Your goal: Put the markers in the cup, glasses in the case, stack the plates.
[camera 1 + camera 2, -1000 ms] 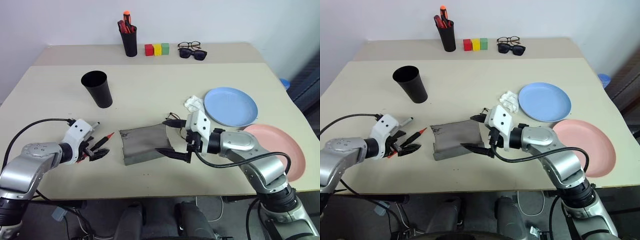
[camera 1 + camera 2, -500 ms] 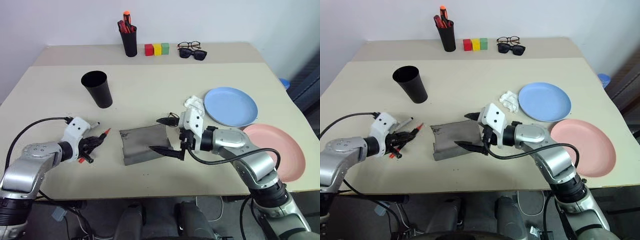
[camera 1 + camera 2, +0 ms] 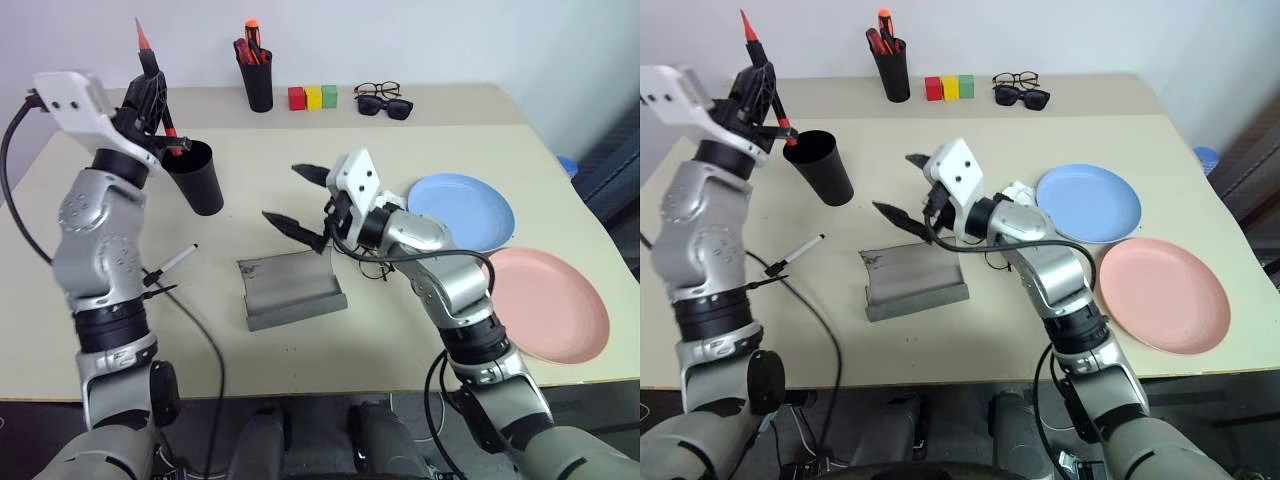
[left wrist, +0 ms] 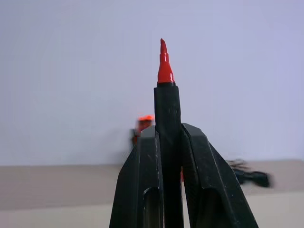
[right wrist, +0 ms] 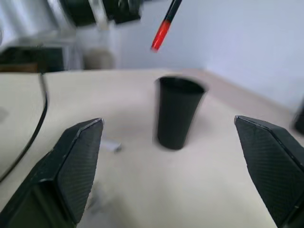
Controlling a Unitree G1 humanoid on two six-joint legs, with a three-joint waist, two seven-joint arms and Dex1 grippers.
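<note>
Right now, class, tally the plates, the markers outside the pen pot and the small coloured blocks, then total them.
Plates: 2, blue plate, pink plate
Markers: 2, red marker, white marker
Blocks: 3, red block, yellow block, green block
Total: 7

The left gripper (image 3: 150,85), low over the counter (image 3: 420,140) a second ago at the 8 o'clock side of the case (image 3: 292,290), has closed on the red marker (image 3: 152,70) and risen above the cup (image 3: 196,178). The right gripper (image 3: 296,196), jaws wide, has lifted off the case, toward 11 o'clock. The glasses (image 3: 372,268) are now uncovered.
</note>
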